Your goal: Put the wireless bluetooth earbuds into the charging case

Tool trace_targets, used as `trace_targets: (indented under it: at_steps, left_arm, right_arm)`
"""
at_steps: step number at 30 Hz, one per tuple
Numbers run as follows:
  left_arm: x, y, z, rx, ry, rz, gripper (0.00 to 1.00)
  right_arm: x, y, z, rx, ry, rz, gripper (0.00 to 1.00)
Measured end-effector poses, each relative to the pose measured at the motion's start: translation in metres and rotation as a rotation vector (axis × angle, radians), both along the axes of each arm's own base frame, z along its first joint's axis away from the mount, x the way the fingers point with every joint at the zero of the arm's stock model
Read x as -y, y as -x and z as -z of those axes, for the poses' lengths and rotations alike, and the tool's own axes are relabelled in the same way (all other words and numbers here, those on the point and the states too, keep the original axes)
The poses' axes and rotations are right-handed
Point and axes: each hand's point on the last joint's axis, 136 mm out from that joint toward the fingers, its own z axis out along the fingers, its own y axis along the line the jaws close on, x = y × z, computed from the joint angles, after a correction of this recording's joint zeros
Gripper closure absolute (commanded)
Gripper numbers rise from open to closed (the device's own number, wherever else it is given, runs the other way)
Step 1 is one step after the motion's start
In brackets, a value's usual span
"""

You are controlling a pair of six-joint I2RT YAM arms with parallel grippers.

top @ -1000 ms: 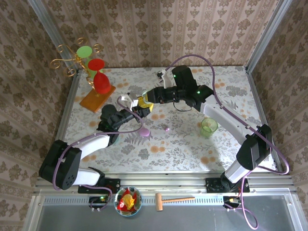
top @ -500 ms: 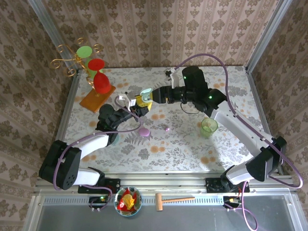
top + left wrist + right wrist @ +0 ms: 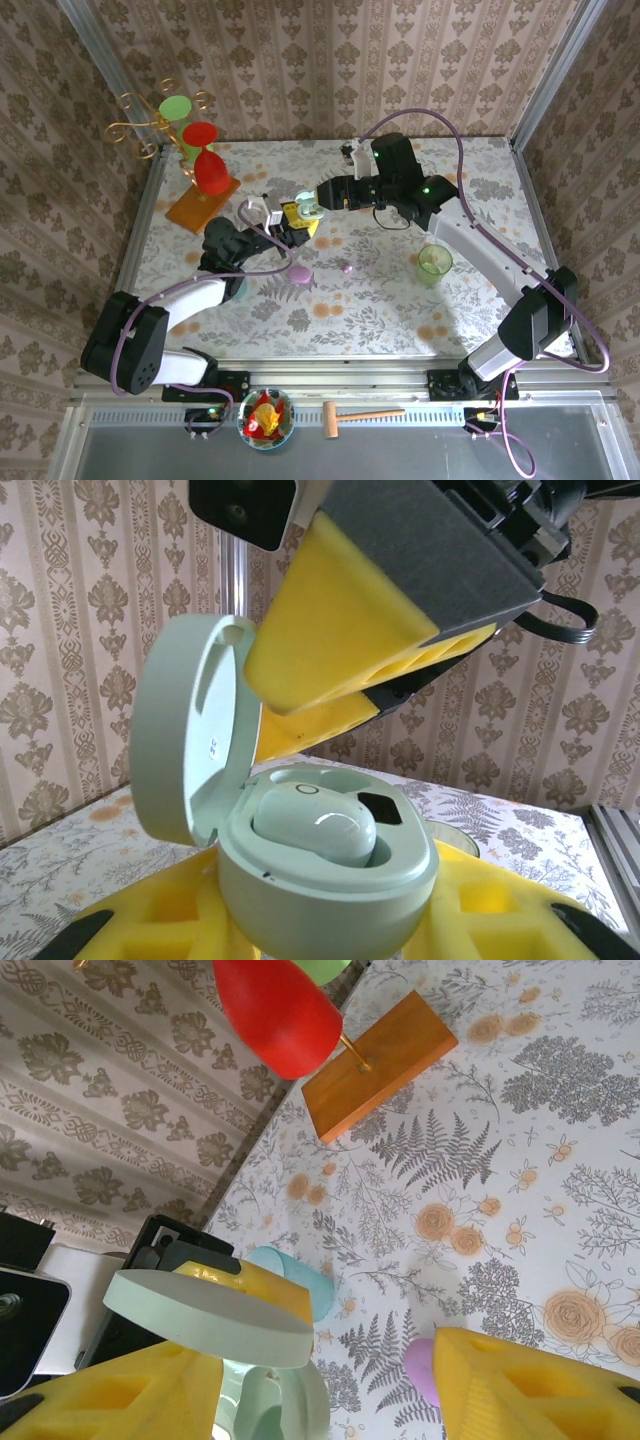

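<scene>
Left end effector (image 3: pixel 292 228) clenches the open charging case (image 3: pixel 330 880); right end effector (image 3: pixel 315 200), released beside the lid (image 3: pixel 185 730), could knock it shut

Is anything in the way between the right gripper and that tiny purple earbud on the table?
Nothing visible does. Only open tabletop lies between the right gripper and the purple earbud; the lilac case and green cup sit off to either side.

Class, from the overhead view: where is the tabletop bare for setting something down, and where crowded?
Bare: near strip between lilac case and table edge; far right corner behind green cup. Crowded: centre-left, where left claw and right claw meet at the mint case.
</scene>
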Motion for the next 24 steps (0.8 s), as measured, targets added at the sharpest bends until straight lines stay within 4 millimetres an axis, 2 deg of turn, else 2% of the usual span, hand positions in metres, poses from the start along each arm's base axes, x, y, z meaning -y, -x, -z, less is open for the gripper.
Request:
trace_targets:
  at_steps: [8,13,17,24]
  left_arm:
    - [0.0,0.002,-0.003,0.009,0.007,0.009,0.7]
    - [-0.001,-0.001,-0.004,0.005,0.015,-0.006,0.7]
    - [-0.003,-0.004,-0.005,0.0,0.02,-0.024,0.7]
    - [-0.013,-0.015,-0.005,-0.004,0.024,-0.068,0.7]
  right_arm:
    - [0.0,0.002,-0.003,-0.01,-0.009,-0.01,0.42]
    - [0.002,0.006,-0.004,-0.005,-0.023,-0.022,0.38]
    - [0.012,0.023,-0.006,0.009,-0.031,-0.024,0.36]
    - [0.039,0.049,-0.028,0.107,-0.033,0.022,0.36]
